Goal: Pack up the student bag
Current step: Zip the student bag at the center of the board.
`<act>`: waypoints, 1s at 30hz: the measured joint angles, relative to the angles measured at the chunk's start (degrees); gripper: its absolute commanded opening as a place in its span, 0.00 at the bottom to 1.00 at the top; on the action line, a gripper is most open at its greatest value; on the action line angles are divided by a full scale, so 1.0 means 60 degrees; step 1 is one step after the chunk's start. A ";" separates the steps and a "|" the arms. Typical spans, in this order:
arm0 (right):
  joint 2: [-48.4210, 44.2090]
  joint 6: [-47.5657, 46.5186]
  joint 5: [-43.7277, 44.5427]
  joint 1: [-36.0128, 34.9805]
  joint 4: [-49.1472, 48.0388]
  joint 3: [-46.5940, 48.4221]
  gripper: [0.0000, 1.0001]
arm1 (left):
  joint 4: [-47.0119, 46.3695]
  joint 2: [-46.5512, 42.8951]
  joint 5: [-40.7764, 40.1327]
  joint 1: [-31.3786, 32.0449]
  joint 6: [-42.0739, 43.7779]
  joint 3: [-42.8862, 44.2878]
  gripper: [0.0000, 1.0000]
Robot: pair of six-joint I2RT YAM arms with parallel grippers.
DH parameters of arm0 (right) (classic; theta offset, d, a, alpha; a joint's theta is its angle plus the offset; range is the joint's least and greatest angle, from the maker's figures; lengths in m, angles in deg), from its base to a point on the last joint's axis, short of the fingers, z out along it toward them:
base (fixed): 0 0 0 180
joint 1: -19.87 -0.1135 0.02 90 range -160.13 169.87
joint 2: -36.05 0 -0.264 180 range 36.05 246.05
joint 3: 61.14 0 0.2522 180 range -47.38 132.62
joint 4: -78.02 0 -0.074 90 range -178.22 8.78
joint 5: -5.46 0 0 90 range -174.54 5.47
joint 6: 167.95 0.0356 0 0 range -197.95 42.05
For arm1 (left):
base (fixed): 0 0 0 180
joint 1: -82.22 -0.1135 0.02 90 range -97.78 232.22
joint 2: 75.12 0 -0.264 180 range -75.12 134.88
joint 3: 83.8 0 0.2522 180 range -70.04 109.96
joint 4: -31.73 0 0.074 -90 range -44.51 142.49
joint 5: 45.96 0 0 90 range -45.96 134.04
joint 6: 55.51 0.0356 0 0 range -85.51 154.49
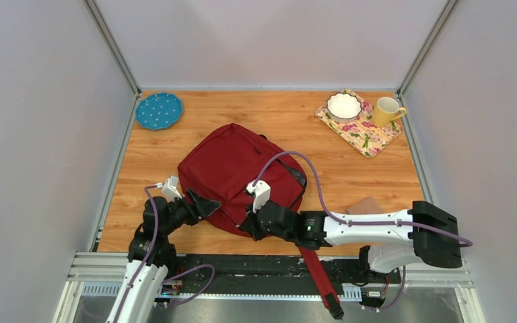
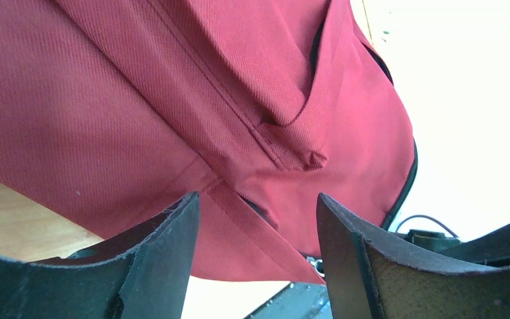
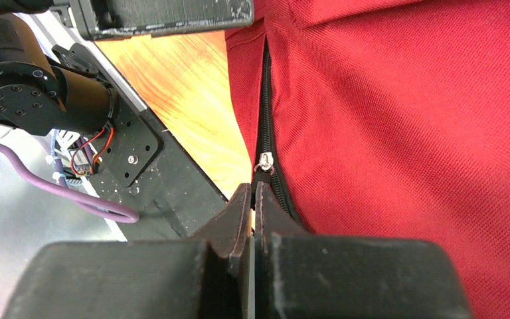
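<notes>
The dark red student bag [image 1: 235, 168] lies flat in the middle of the wooden table. My left gripper [image 1: 209, 205] is open at the bag's near left corner; in the left wrist view its fingers [image 2: 259, 196] stand apart with a fold of red fabric [image 2: 172, 100] just beyond them. My right gripper [image 1: 249, 225] is at the bag's near edge. In the right wrist view its fingers [image 3: 254, 189] are pressed together on the pull of the black zipper [image 3: 265, 161], which runs along the red fabric [image 3: 405, 133]. The zipper looks closed here.
A blue plate [image 1: 159, 110] sits at the back left. A floral tray [image 1: 370, 138] at the back right holds a white bowl [image 1: 344, 105], with a yellow mug [image 1: 387, 111] beside it. A brown flat item [image 1: 365, 205] lies behind the right arm. A red strap [image 1: 316, 269] hangs over the near edge.
</notes>
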 measured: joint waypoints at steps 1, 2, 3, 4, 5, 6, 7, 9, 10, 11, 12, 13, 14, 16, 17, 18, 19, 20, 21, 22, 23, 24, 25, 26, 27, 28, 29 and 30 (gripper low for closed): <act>0.0015 0.0000 0.0011 0.0000 0.0007 0.0022 0.00 | 0.0076 -0.0026 0.0080 0.0000 -0.0058 0.0022 0.73; 0.0051 0.0000 0.0018 0.0000 0.0007 0.0062 0.00 | 0.0229 -0.0062 0.0186 0.0000 -0.0135 0.0055 0.73; 0.0098 0.0000 0.0058 0.0000 0.0011 0.0131 0.00 | 0.0423 -0.0113 0.0273 0.0000 -0.0178 0.0106 0.73; 0.0117 0.0000 0.0073 0.0000 0.0007 0.0168 0.00 | 0.0670 -0.0175 0.0288 0.0000 -0.0189 0.0157 0.73; 0.0135 -0.0004 0.0095 0.0000 0.0011 0.0208 0.00 | 0.0965 -0.0233 0.0277 0.0000 -0.0182 0.0226 0.73; 0.0153 -0.0004 0.0124 0.0000 0.0015 0.0248 0.00 | 0.1271 -0.0273 0.0262 0.0000 -0.0157 0.0302 0.74; 0.0171 -0.0007 0.0153 0.0000 0.0018 0.0295 0.00 | 0.1632 -0.0295 0.0248 0.0000 -0.0117 0.0393 0.74; 0.0215 -0.0011 0.0197 0.0000 0.0018 0.0386 0.00 | 0.2357 -0.0295 0.0197 0.0004 -0.0007 0.0546 0.74; 0.0240 -0.0015 0.0222 0.0000 0.0022 0.0426 0.00 | 0.2623 -0.0295 0.0189 0.0004 0.0040 0.0586 0.74; 0.0262 -0.0015 0.0229 0.0000 0.0018 0.0455 0.00 | 0.2881 -0.0288 0.0153 0.0004 0.0091 0.0608 0.74; 0.0280 -0.0018 0.0233 0.0000 0.0018 0.0474 0.00 | 0.3053 -0.0262 0.0146 0.0000 0.0138 0.0634 0.75; 0.0295 -0.0022 0.0237 0.0000 0.0026 0.0484 0.00 | 0.3209 -0.0251 0.0106 0.0004 0.0178 0.0652 0.75; 0.0302 -0.0025 0.0237 0.0000 0.0029 0.0495 0.00 | 0.3322 -0.0240 0.0084 0.0000 0.0215 0.0663 0.75; 0.0342 -0.0033 0.0237 0.0000 0.0033 0.0528 0.00 | 0.3428 -0.0226 0.0073 0.0004 0.0233 0.0674 0.75; 0.0404 -0.0036 0.0233 0.0000 0.0033 0.0572 0.00 | 0.3417 -0.0229 0.0073 0.0000 0.0219 0.0674 0.75; 0.0448 -0.0036 0.0226 0.0000 0.0033 0.0601 0.00 | 0.3388 -0.0233 0.0073 0.0004 0.0189 0.0667 0.75; 0.0481 -0.0036 0.0226 0.0000 0.0033 0.0616 0.00 | 0.3249 -0.0240 0.0080 0.0004 0.0113 0.0641 0.75; 0.0499 -0.0036 0.0222 0.0000 0.0036 0.0627 0.00 | 0.3064 -0.0251 0.0098 0.0004 0.0033 0.0608 0.75; 0.0514 -0.0036 0.0219 0.0000 0.0033 0.0627 0.00 | 0.2648 -0.0277 0.0127 0.0004 -0.0080 0.0532 0.75; 0.0525 -0.0033 0.0215 0.0000 0.0033 0.0627 0.00 | 0.2324 -0.0295 0.0160 0.0004 -0.0175 0.0463 0.75; 0.0535 -0.0033 0.0208 0.0000 0.0033 0.0627 0.00 | 0.2044 -0.0331 0.0164 0.0004 -0.0310 0.0397 0.76; 0.0543 -0.0029 0.0197 0.0000 0.0033 0.0627 0.00 | 0.1810 -0.0361 0.0168 0.0004 -0.0441 0.0364 0.76; 0.0550 -0.0025 0.0175 0.0000 0.0033 0.0627 0.00 | 0.1297 -0.0379 0.0219 0.0004 -0.0528 0.0262 0.76; 0.0554 -0.0018 0.0160 0.0000 0.0029 0.0627 0.00 | 0.0958 -0.0368 0.0280 0.0011 -0.0623 0.0189 0.76; 0.0561 -0.0004 0.0142 0.0000 0.0026 0.0627 0.00 | 0.0612 -0.0353 0.0339 0.0026 -0.0714 0.0117 0.76; 0.0561 0.0000 0.0131 0.0000 0.0022 0.0627 0.00 | 0.0342 -0.0317 0.0382 0.0073 -0.0769 0.0062 0.76; 0.0565 0.0004 0.0120 0.0000 0.0022 0.0627 0.00 | 0.0062 -0.0233 0.0412 0.0138 -0.0827 0.0000 0.76; 0.0565 0.0004 0.0106 0.0000 0.0015 0.0627 0.00 | -0.0138 -0.0124 0.0426 0.0222 -0.0863 -0.0047 0.76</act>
